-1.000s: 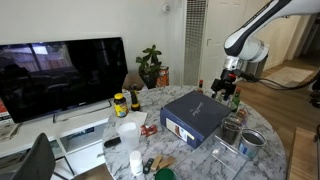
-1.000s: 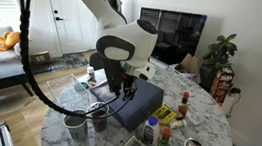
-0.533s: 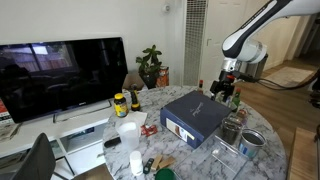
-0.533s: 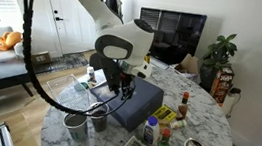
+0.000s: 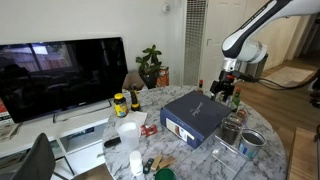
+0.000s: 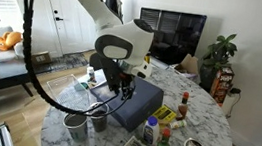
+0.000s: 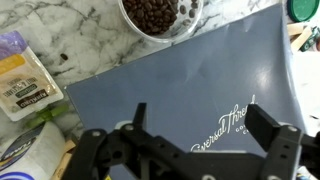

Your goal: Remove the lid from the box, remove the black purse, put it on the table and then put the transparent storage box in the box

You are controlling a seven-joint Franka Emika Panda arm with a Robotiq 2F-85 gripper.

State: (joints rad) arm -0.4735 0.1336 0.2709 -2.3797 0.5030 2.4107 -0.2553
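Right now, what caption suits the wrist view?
Open claw poised over the navy lid, with a round container of dark brown pieces beyond it on the marble table.

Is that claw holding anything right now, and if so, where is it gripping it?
Nothing is held. The gripper is open, its fingers spread over the dark blue lid, with nothing clamped between them.

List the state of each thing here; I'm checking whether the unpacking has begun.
lid: still on the box, not lifted.
box: closed under its lid.
gripper: open, over the lid, holding nothing.
television: screen dark.
bowl: filled with dark brown pieces.
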